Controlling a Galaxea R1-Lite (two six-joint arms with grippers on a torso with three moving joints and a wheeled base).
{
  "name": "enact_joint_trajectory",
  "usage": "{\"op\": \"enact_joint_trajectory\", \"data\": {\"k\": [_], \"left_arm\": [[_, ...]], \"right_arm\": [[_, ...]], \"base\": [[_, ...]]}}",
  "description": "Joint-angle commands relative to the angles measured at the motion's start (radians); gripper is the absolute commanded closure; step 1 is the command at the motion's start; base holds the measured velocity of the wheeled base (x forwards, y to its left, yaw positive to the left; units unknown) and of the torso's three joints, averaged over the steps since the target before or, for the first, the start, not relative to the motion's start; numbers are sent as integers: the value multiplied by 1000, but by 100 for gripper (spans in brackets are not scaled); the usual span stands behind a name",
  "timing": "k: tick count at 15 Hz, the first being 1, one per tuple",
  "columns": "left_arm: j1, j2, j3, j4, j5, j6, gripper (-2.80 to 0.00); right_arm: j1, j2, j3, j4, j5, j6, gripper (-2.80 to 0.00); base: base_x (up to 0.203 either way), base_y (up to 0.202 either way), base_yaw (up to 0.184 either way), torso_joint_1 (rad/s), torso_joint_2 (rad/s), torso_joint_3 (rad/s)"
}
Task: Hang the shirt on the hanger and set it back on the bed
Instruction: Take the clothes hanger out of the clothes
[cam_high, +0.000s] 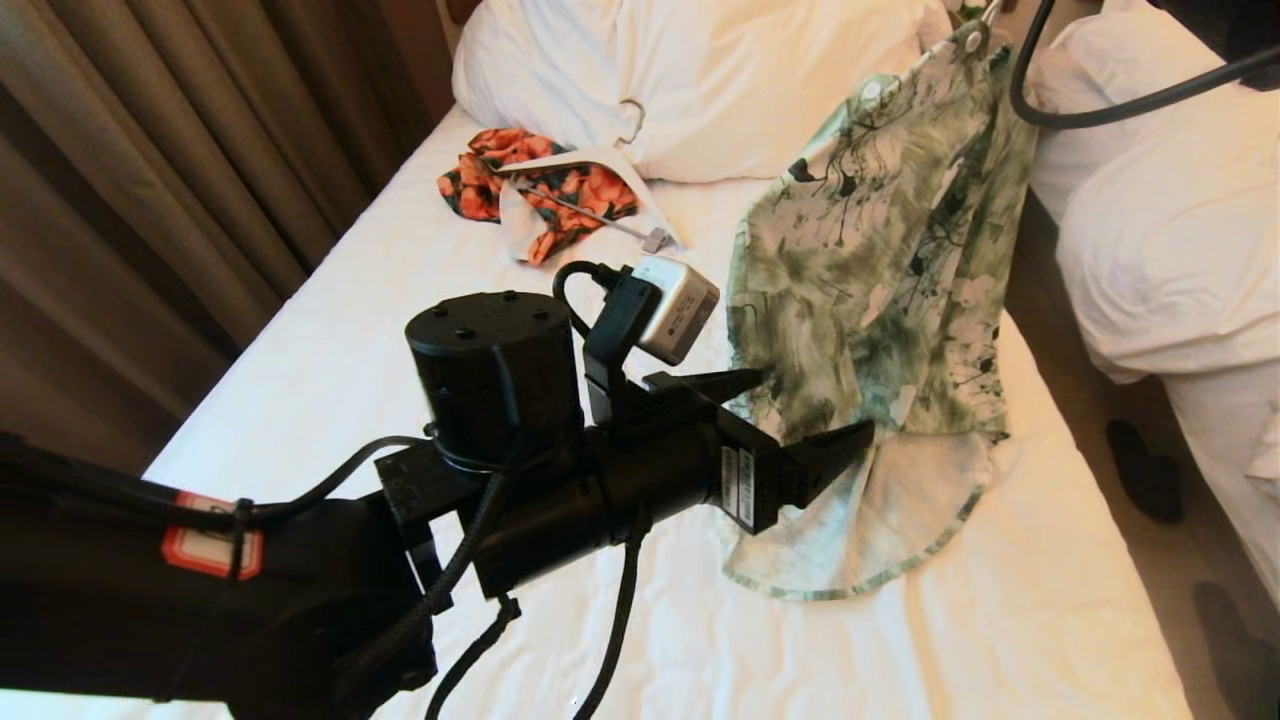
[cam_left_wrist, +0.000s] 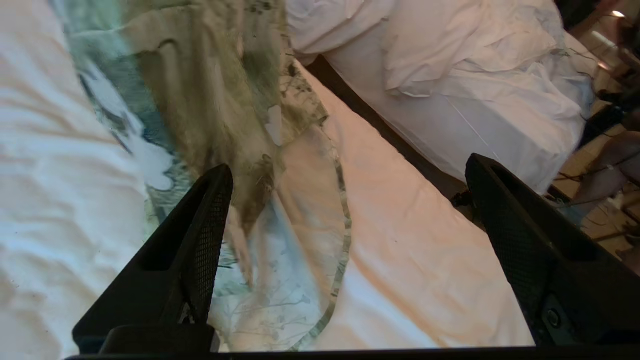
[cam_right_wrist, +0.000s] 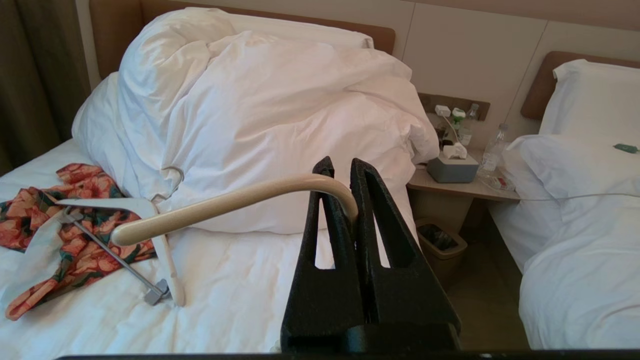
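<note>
The green and white flowered shirt (cam_high: 890, 270) hangs upright from the top right of the head view, and its hem rests spread on the bed (cam_high: 330, 380). My right gripper (cam_right_wrist: 342, 172) is shut on the cream hanger (cam_right_wrist: 235, 201), gripping the bend of its long hook; the hanger's arms are hidden. My left gripper (cam_high: 815, 404) is open at the shirt's lower left edge, with one finger against the cloth. In the left wrist view the shirt (cam_left_wrist: 210, 115) lies beside one finger of the left gripper (cam_left_wrist: 348, 165), and its hem and bare sheet (cam_left_wrist: 415, 260) show between the fingers.
A small orange floral garment (cam_high: 545, 190) and a thicker white hanger (cam_high: 600, 215) with a clip bar lie near the big pillow (cam_high: 700, 80). A second bed (cam_high: 1170, 230) stands to the right across a narrow gap. A nightstand (cam_right_wrist: 460, 182) and a bin (cam_right_wrist: 442, 240) stand between the beds.
</note>
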Motion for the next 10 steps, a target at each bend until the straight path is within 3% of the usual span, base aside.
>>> {"op": "enact_joint_trajectory", "data": {"k": [1,7,10], "left_arm": [[-7,13,-12,-2,24,-1,-280],[16,33,62,-14,138,0,-280],[31,1,102,-16,173,56,-280]], "right_arm": [[0,0,-1,-3,-1,-2,0],[0,-14,-1,-2,0,-2,0],[0,-16,-1,-1,-1,-2,0]], "base": [[0,0,0,0,0,0],[0,0,0,0,0,0],[0,0,0,0,0,0]]}}
